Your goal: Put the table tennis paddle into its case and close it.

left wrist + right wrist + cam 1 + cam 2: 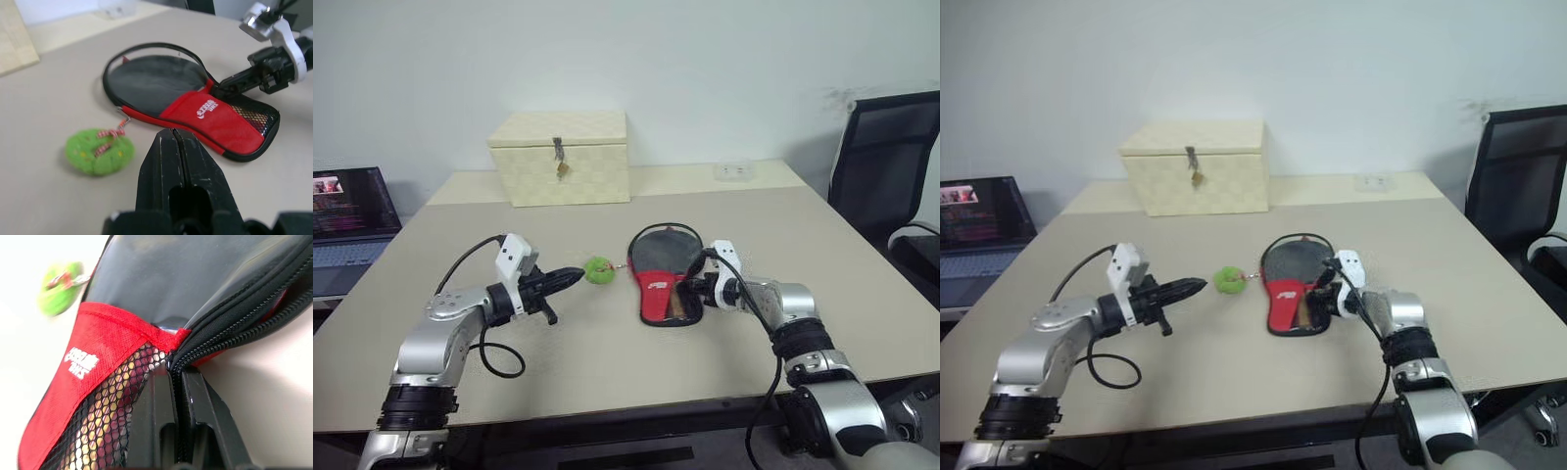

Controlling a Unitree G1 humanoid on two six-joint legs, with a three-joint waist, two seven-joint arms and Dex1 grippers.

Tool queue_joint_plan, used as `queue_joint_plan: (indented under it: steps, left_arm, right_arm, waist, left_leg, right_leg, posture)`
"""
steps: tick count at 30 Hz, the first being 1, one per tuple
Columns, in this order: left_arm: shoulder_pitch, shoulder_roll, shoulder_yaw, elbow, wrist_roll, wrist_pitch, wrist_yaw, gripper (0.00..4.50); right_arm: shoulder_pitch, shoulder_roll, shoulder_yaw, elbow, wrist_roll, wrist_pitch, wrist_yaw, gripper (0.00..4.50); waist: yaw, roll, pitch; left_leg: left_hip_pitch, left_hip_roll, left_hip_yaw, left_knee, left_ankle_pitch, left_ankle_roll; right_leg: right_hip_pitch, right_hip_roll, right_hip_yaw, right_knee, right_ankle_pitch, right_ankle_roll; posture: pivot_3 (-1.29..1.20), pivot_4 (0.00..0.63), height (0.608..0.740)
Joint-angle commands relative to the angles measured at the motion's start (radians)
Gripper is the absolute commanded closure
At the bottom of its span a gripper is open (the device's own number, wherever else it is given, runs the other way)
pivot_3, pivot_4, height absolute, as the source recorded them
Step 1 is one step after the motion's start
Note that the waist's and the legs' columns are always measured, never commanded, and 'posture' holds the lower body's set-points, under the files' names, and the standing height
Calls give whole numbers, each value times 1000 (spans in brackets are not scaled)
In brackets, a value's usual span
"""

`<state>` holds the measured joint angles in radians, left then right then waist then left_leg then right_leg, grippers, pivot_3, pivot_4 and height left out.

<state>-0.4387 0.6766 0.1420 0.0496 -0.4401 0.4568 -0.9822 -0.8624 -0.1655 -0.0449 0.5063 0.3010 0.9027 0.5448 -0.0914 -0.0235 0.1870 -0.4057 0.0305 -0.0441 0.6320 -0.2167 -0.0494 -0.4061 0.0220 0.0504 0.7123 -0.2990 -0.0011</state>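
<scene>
I am pinching the case (663,284) edge with my right gripper (177,382), left gripper (174,147) clenched empty; fabric may slip, zip jamming.

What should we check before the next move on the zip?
1. Paddle in the case: ok. Wooden handle shows through the mesh pocket.
2. Case zipped: not ok. The zip still gapes along the side by the right gripper.
3. Right gripper holding the case: ok. Fingers are shut on the case edge where the zip tracks meet.
4. Left gripper on the green charm: not ok. Fingers are shut and empty, tips short of the charm.
5. Charm free to pull: ok. It lies on the table beside the case, tied to the zip by a striped cord.
</scene>
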Motion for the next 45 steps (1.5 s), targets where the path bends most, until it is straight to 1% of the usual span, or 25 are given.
queue_joint_plan:
  steps: [1, 6, 14, 19, 24, 28, 32, 38, 45]
  left_arm:
    - [25, 27, 5, -103, -60, 33, -54, 4500]
    - [75, 34, 2, -173, -81, 71, -64, 4500]
    - [115, 26, -17, -230, -101, 99, -59, 4500]
    - [105, 28, -33, -226, -98, 102, -73, 4500]
    - [108, 39, -42, -230, -103, 107, -96, 4500]
    - [112, 47, -47, -237, -109, 114, -105, 4500]
    - [114, 53, -53, -245, -113, 127, -111, 4500]
    - [116, 53, -61, -256, -114, 137, -108, 4500]
    - [121, 48, -64, -271, -111, 143, -100, 4500]
  right_arm:
    - [29, 51, 18, -146, 66, 98, 3, 4450]
    - [127, 101, -8, -340, 76, 197, -107, 4450]
    - [302, 201, -144, -685, 111, 458, -312, 4450]
    - [385, 285, -214, -860, 130, 605, -376, 4450]
    - [437, 332, -221, -976, 146, 704, -390, 4450]
    - [483, 351, -185, -1015, 173, 712, -393, 4450]
    - [498, 359, -156, -1012, 193, 712, -390, 4450]
    - [477, 344, -62, -963, 201, 696, -346, 4450]
    - [448, 317, 35, -861, 189, 584, -302, 4450]
  waist:
    - [2, 0, 0]
    - [4, 0, 0]
    - [14, 0, 0]
    - [21, 0, 0]
    - [23, 0, 0]
    - [23, 0, 0]
    - [21, 0, 0]
    - [14, 0, 0]
    - [3, 0, 0]
  left_leg:
    - [0, 0, -1, -2, 0, 0]
    - [-3, 0, -5, -3, 0, 0]
    - [-5, 0, -7, -3, 0, 0]
    - [-5, -1, -8, -4, 0, 0]
    - [-7, -1, -9, -4, 0, 0]
    - [-7, -1, -9, -4, 0, 0]
    - [-7, -1, -9, -4, 0, 0]
    - [-7, -1, -9, -4, 0, 0]
    - [-6, -1, -8, -4, 0, 0]
  right_leg:
    - [0, 0, 0, -1, 1, -2]
    - [-1, -1, -2, -4, 0, -4]
    - [0, -5, -4, -5, -2, -2]
    - [0, -6, -5, -7, -3, 0]
    - [0, -6, -6, -9, -3, 0]
    - [0, -6, -6, -9, -4, 1]
    - [0, -5, -6, -10, -4, 1]
    - [0, -5, -6, -10, -4, 1]
    - [0, -4, -5, -10, -4, 1]
  posture:
    - [0, 150, 740]
    - [0, 150, 740]
    - [0, 150, 740]
    - [0, 150, 740]
    - [0, 150, 740]
    - [0, 150, 740]
    - [0, 150, 740]
    - [0, 150, 740]
    - [0, 150, 740]
